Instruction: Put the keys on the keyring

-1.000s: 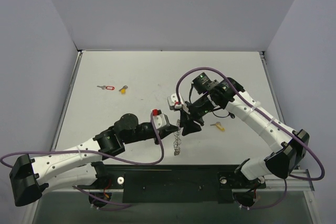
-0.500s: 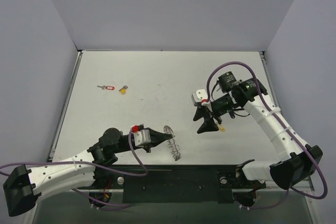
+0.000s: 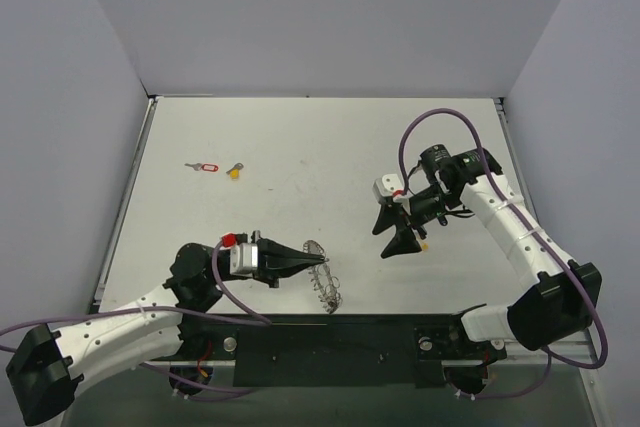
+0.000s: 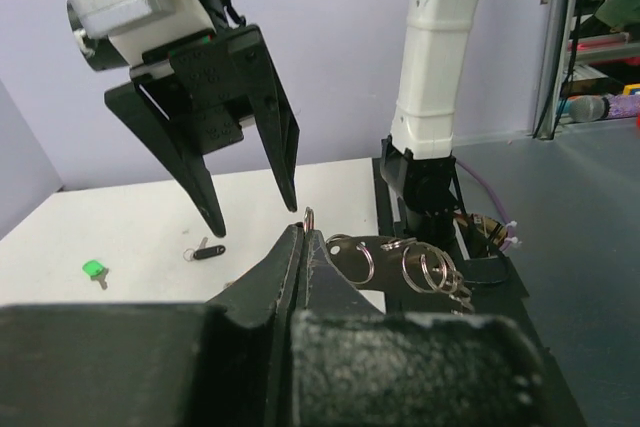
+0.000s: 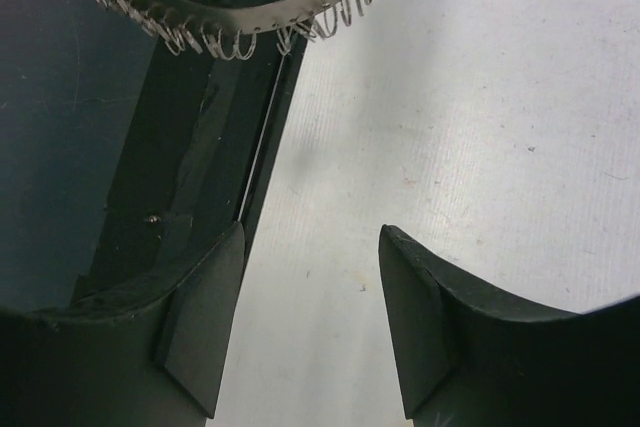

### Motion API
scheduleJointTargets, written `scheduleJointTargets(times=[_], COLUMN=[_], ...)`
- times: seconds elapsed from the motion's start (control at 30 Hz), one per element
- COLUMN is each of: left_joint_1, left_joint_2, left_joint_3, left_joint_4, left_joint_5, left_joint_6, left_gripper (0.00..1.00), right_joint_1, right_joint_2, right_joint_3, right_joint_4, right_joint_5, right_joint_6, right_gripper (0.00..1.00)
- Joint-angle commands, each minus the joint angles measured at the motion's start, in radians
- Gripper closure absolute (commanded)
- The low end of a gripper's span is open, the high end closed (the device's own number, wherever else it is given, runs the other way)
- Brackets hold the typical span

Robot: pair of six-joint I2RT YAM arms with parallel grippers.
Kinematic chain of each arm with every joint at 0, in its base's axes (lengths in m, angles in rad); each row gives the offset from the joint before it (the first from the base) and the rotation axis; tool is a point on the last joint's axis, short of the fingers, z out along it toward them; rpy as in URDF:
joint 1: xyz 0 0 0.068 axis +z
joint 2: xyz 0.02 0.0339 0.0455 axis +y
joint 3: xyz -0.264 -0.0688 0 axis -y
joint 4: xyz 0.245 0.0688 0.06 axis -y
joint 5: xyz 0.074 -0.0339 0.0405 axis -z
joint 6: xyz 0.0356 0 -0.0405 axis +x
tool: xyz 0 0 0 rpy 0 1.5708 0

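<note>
Both arms have drawn apart since a second ago: the left gripper (image 3: 318,263) has pulled back toward the lower left of the overhead frame with the keyring (image 3: 327,285), and the right gripper (image 3: 397,238) has swung out to the right and spread its jaws. Those jaws stand apart with only bare table (image 5: 480,127) between them. The left jaws are clamped on the keyring's wire, which sits at their tip just left of centre near the bottom edge of the table.

I judge the step in hand to be fetching another key. The nearest is the yellow-headed key (image 3: 421,244), just right of the right gripper. I would come straight down with the fingers either side of the plastic head, close on the head and not the blade, and lift cleanly. Meanwhile I would keep the left arm still, so the coil's free end stays where I can find it.

From the left wrist I see a green-headed key (image 4: 93,269) and a black-tagged key (image 4: 205,251) on the table at lower left, but I cannot find them in the overhead view. A red-tagged key (image 3: 205,167) and a second yellow key (image 3: 235,171) lie at upper left. The right wrist view cuts the keyring off at the top and shows no key. Whether any key already hangs on the coil I cannot tell.
</note>
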Motion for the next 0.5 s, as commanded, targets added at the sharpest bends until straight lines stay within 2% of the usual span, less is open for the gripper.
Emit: scheduleJointTargets(times=[0.0, 0.13, 0.23, 0.37, 0.47], left_joint_1=[0.061, 0.115, 0.136, 0.149, 0.149], left_joint_2=[0.024, 0.064, 0.083, 0.089, 0.072], left_joint_3=[0.007, 0.016, 0.03, 0.047, 0.076], left_joint_4=[0.246, 0.388, 0.41, 0.36, 0.208], left_joint_5=[0.154, 0.218, 0.238, 0.244, 0.226], left_joint_6=[-0.16, -0.286, -0.309, -0.294, -0.243], left_gripper=[1.0, 1.0, 1.0, 1.0, 1.0], right_joint_1=[-0.011, -0.018, -0.024, -0.032, -0.04], right_joint_2=[0.023, 0.042, 0.052, 0.063, 0.069], right_joint_3=[-0.01, -0.007, -0.004, -0.001, -0.002], right_joint_4=[-0.071, -0.094, -0.124, -0.15, -0.159], right_joint_5=[-0.06, -0.06, -0.058, -0.054, -0.052], right_joint_6=[-0.068, -0.1, -0.13, -0.165, -0.179], right_gripper=[0.48, 0.48, 0.48, 0.48, 0.48])
